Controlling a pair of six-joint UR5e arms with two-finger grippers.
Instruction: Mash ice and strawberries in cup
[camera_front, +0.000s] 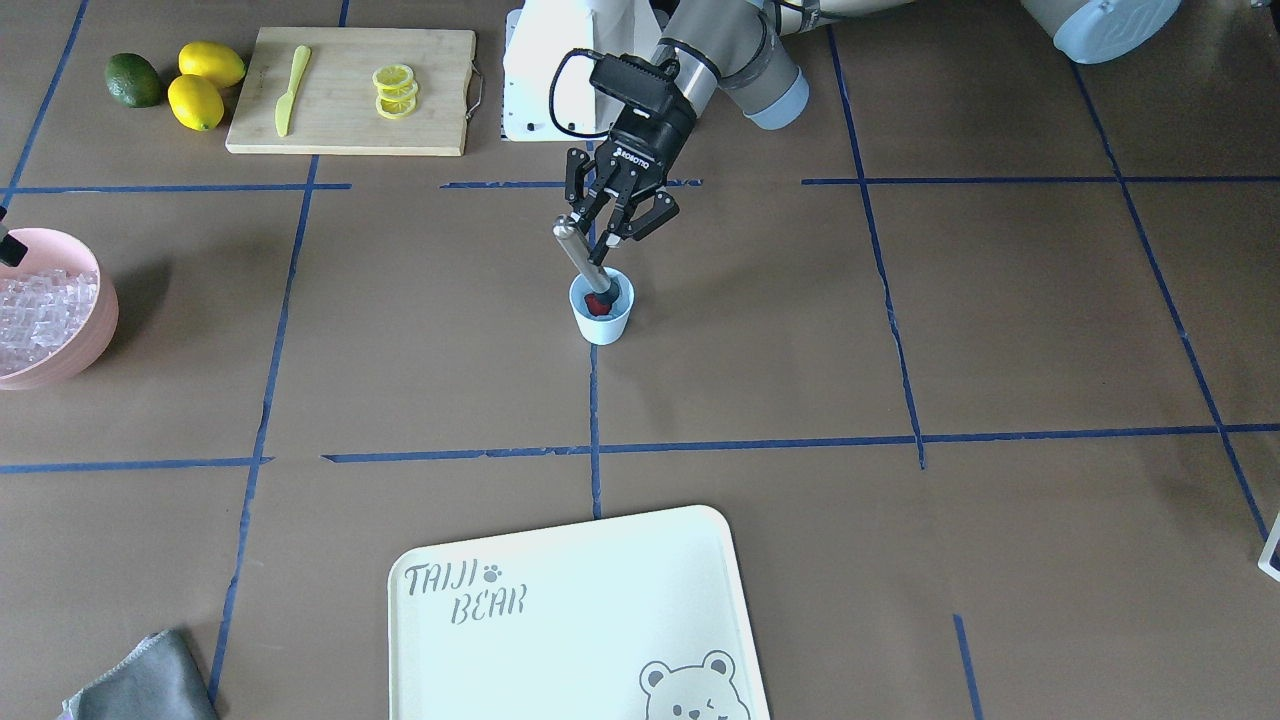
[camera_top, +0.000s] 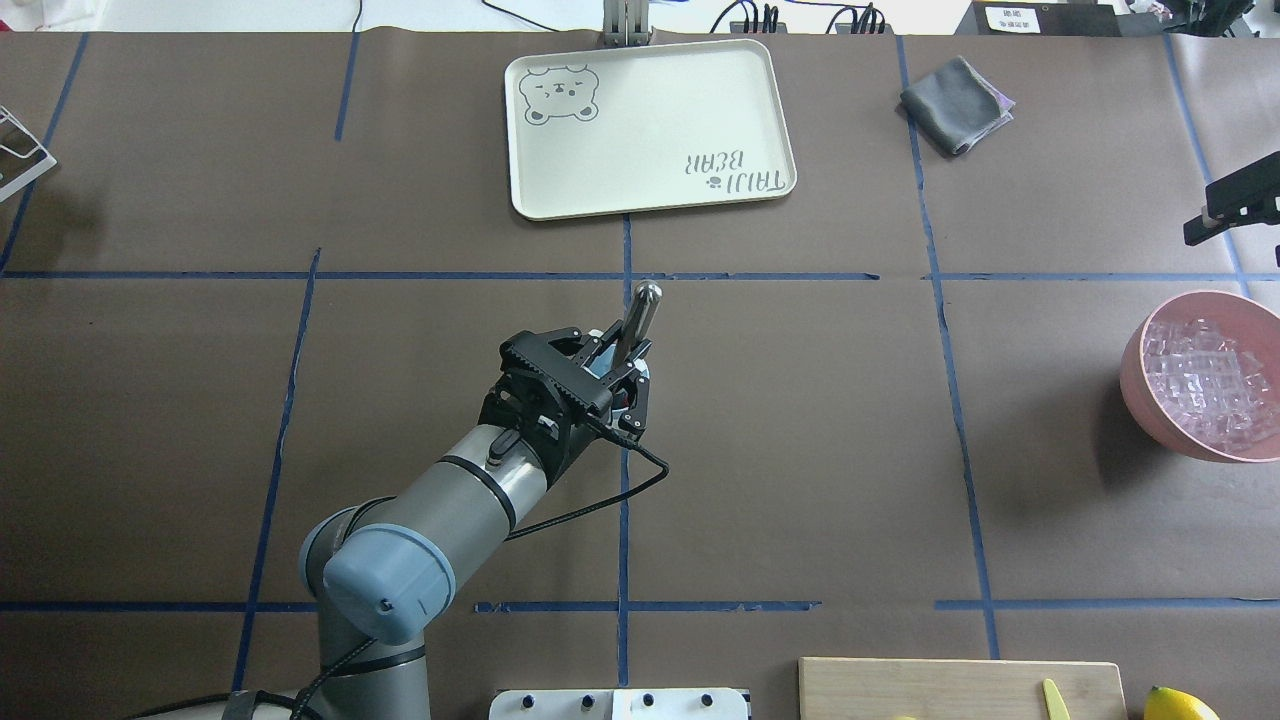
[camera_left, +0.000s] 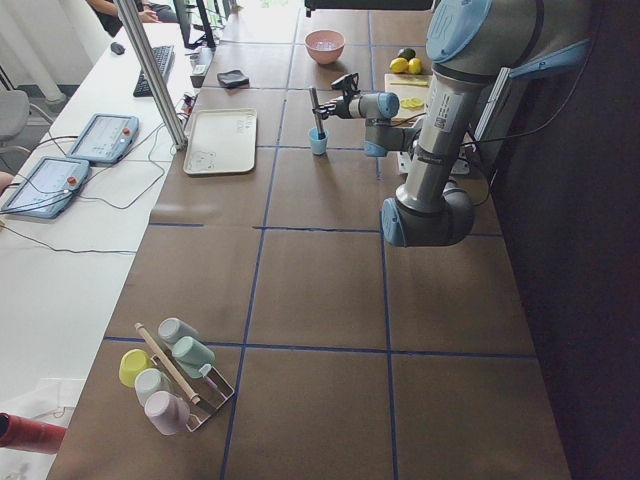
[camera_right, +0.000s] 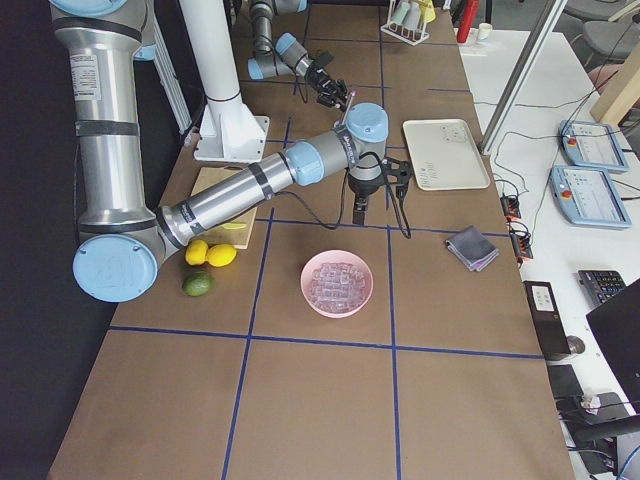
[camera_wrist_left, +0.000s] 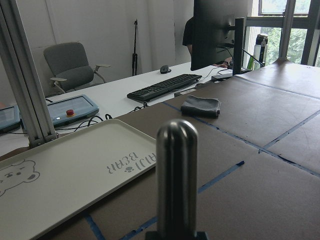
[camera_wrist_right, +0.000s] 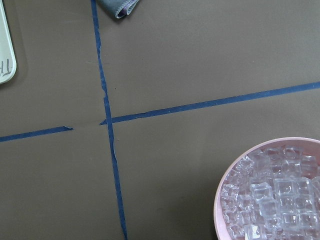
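Cup (camera_front: 603, 320): stood upright near the middle of the brown table (camera_front: 800, 340), right on a blue tape line (camera_front: 594, 400). Held the strawberry (camera_front: 598, 304), a small red lump down inside. Could not tell whether any cubes lay in there with it.

Ice (camera_front: 35, 310): lay heaped in the pink bowl (camera_front: 98, 330) at the table's end on the robot's right, well apart from the cup.

Left gripper (camera_front: 603, 232): hung just above the cup, fingers closed around a metal muddler (camera_front: 578, 252). Kept the rod tilted, lower end down in the cup at the strawberry, rounded top leaning toward the tray (camera_front: 560, 620).

Right gripper (camera_right: 379, 200): hung over the table near the pink bowl. The fingers stood wide open, and nothing was held.

Elsewhere: cream tray with a bear print at the operators' edge, grey cloth (camera_front: 150, 685) near it. By the robot's base, a wooden cutting board (camera_front: 350, 125) bearing a yellow knife (camera_front: 290, 90) and lemon slices (camera_front: 395, 92); beside it two lemons (camera_front: 195, 102) and a lime (camera_front: 133, 80).
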